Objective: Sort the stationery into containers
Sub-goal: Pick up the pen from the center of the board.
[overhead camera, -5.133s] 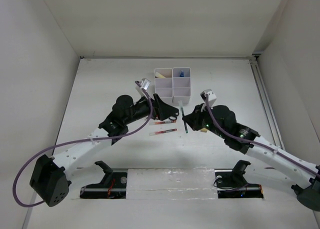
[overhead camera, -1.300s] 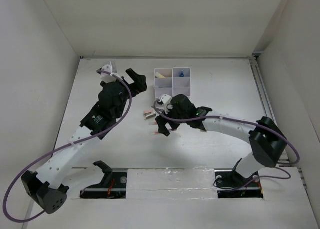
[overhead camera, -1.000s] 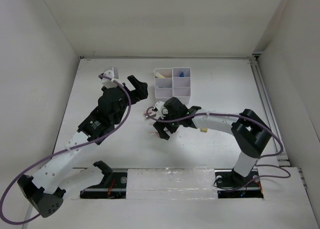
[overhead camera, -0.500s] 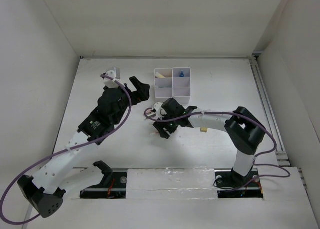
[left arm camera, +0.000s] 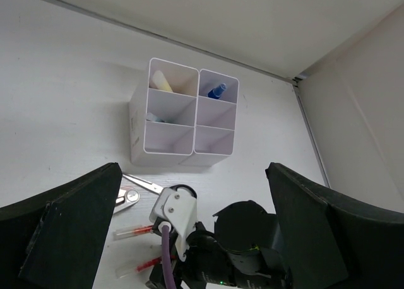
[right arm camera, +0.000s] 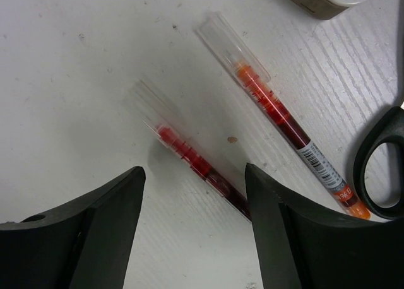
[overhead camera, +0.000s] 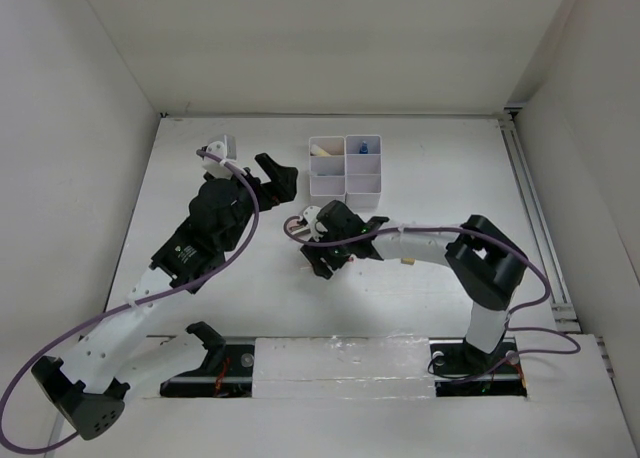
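Right claw (right arm camera: 194, 175) hangs released, spread wide, with the nearer red pen (right arm camera: 183, 151) lying between its fingers (right arm camera: 88, 232)

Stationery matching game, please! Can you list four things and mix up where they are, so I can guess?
Things:
1. blue-capped bottle
2. yellow bar
3. red pen
4. scissors

Places:
A. on the table, between the fingers of the open right end effector
B. back-left compartment of the containers
C. on the table, just in front of the containers
D. back-right compartment

Pairs: 1-D, 2-B, 3-A, 4-C
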Robot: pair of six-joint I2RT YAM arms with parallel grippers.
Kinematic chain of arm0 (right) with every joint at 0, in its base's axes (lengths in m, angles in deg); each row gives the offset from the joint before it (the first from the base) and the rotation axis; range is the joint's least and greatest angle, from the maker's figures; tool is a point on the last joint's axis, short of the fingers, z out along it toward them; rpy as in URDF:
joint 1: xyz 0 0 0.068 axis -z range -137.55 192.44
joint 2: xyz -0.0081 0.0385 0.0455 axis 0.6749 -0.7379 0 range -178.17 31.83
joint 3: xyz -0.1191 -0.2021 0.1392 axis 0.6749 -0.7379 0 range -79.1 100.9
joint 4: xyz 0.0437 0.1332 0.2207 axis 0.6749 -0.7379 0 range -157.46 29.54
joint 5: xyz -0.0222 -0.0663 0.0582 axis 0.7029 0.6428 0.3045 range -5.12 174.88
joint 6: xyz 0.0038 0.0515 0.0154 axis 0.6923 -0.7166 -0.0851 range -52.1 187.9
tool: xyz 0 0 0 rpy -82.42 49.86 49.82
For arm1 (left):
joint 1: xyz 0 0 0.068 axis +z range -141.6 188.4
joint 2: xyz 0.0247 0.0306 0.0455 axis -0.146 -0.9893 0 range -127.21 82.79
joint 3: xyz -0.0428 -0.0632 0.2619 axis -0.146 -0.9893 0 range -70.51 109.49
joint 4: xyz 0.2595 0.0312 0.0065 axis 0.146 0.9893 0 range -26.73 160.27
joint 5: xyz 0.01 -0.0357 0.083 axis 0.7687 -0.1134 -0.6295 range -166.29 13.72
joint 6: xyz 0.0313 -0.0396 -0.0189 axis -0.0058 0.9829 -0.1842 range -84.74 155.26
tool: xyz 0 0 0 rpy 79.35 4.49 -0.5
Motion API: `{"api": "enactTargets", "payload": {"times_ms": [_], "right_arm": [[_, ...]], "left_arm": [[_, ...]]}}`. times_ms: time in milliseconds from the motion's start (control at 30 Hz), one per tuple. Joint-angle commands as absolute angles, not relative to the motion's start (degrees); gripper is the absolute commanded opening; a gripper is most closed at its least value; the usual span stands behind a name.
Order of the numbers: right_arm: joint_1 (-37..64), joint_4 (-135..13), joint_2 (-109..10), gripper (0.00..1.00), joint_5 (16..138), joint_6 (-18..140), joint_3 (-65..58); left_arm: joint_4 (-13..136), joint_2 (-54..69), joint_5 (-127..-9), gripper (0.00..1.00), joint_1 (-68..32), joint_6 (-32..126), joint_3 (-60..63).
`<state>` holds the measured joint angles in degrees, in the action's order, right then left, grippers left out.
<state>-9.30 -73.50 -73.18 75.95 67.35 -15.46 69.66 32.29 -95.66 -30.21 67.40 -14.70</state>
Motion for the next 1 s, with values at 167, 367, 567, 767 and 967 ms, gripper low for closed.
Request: {"api": "enactTargets", "payload": {"times_ms": [167,367,567,767,967], "right_arm": [[-10.7,-83.9,-74.2,0.77,85.0,62.9,-16.2],[-10.7,-87.2,-74.7,0.78,87.8,62.9,-15.0],[-9.6,-89.5,-75.3,0.78,88.4,64.0,-13.9],[-9.0,-91.6,-77.2,0.62,87.9,63.5,-12.0],[-9.0,-92.6,-79.0,0.27,87.9,63.5,-11.5]], "left_arm": [[67.0,33.2,-94.7,1.00,-30.4,66.6,-14.5],[66.0,33.7,-92.7,1.00,-30.4,66.1,-15.0],[66.0,35.0,-92.7,1.00,-30.4,66.1,-15.1],[66.0,36.0,-92.7,1.00,-30.4,65.6,-15.6],[65.5,36.6,-93.2,1.00,-30.4,65.6,-15.6]]}}
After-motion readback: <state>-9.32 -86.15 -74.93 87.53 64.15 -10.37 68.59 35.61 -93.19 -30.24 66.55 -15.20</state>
